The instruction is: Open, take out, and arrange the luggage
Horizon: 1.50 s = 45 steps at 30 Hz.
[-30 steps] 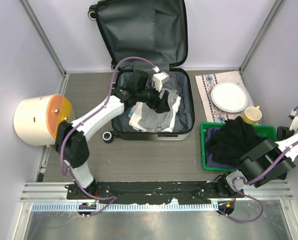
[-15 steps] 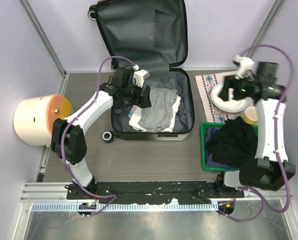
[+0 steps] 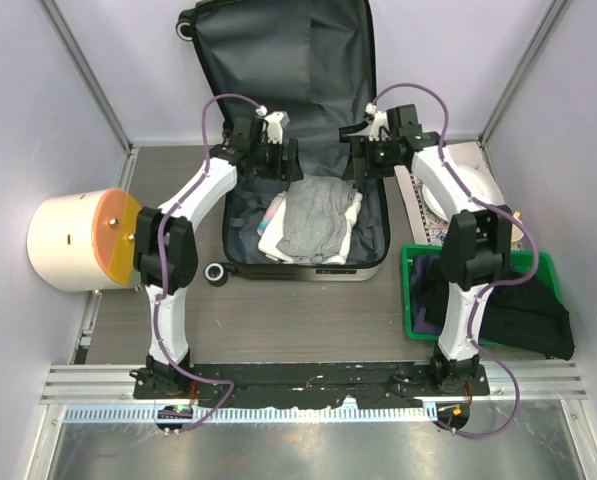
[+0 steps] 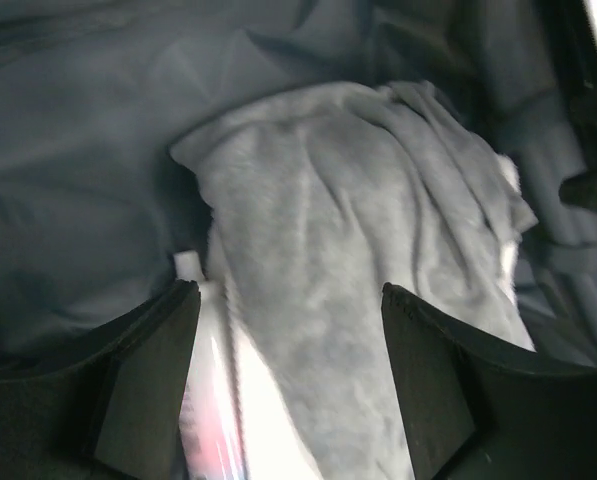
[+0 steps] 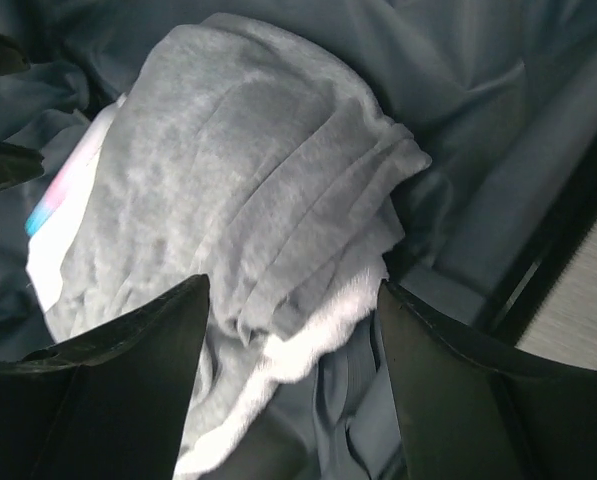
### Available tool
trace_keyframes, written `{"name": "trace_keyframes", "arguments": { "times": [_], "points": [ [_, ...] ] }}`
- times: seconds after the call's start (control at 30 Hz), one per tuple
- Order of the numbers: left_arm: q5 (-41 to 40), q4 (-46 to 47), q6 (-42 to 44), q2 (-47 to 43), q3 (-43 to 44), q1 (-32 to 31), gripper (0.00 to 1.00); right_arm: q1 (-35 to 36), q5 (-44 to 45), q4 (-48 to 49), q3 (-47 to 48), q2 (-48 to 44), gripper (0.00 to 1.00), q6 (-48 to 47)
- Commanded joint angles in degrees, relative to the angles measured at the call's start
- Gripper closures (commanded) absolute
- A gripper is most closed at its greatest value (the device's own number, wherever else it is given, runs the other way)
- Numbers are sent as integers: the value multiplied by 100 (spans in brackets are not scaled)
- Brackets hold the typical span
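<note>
The luggage point(image 3: 278, 60) lies open at the bench's far edge, and black clothes point(image 3: 518, 310) fill the green tray point(image 3: 410, 300). Your left gripper point(image 3: 278, 165) and right gripper point(image 3: 363, 160) hang spread above the grey garment point(image 3: 313, 220) (not yet out).

Cream bin point(image 3: 73, 240), green tray point(image 3: 411, 300), black cloth point(image 3: 523, 318)

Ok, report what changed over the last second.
The left tool drew back from over the grey clothes to the hinge end of the luggage. The right tool swung from by the green tray across to the luggage's right rear corner. Both are open, holding nothing. Clothes, luggage and tray stayed put.
</note>
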Motion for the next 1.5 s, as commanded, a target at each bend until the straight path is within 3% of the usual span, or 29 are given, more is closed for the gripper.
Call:
{"name": "trace_keyframes", "arguments": {
  "times": [0.0, 0.3, 0.53, 0.73, 0.83, 0.93, 0.97, 1.03, 1.07, 1.1, 1.17, 1.23, 1.33, 1.47],
  "points": [
    [-304, 507, -435, 525, 556, 40, 22, 187, 637, 529, 513, 319, 26, 378],
    [-366, 1000, -981, 1501, 1198, 31, 21, 275, 630, 609, 610, 935, 26, 528],
    [-41, 965, -1262, 2073, 1664, 14, 22, 266, 507, 416, 566, 602, 25, 458],
    [783, 1115, -1447, 2319, 1884, -56, 32, 257, 586, 266, 469, 250, 25, 238],
    [1049, 1044, -1517, 2407, 2130, -118, 40, 187, 647, 196, 487, 153, 25, 185],
    [1242, 1079, -1605, 2407, 2271, -118, 63, 73, 630, 135, 566, 109, 25, 185],
    [1243, 1184, -1596, 2268, 2210, -118, 75, 55, 612, 100, 609, 92, 25, 194],
    [1304, 1517, -1570, 2004, 1973, -118, 85, 3, 542, 47, 610, 57, 25, 72],
    [1322, 1910, -1535, 1733, 1659, -118, 95, 2, 525, 29, 584, 39, 25, 10],
    [1461, 2088, -1474, 1574, 1525, -127, 100, -6, 472, 20, 566, -5, 23, -51],
    [1707, 2152, -992, 1362, 1375, -162, 100, -59, 209, 11, 487, -58, 22, -297],
    [2487, 2056, -509, 1020, 1269, -206, 100, -94, -28, 20, 434, -180, 20, -551],
    [3409, 1879, 458, 405, 456, -215, 100, -217, -555, 187, 145, -530, 17, -1202],
    [4115, 1406, 1969, -237, -461, -215, 100, -437, -1337, 949, -933, -1224, 16, -2534]
  ]
}}
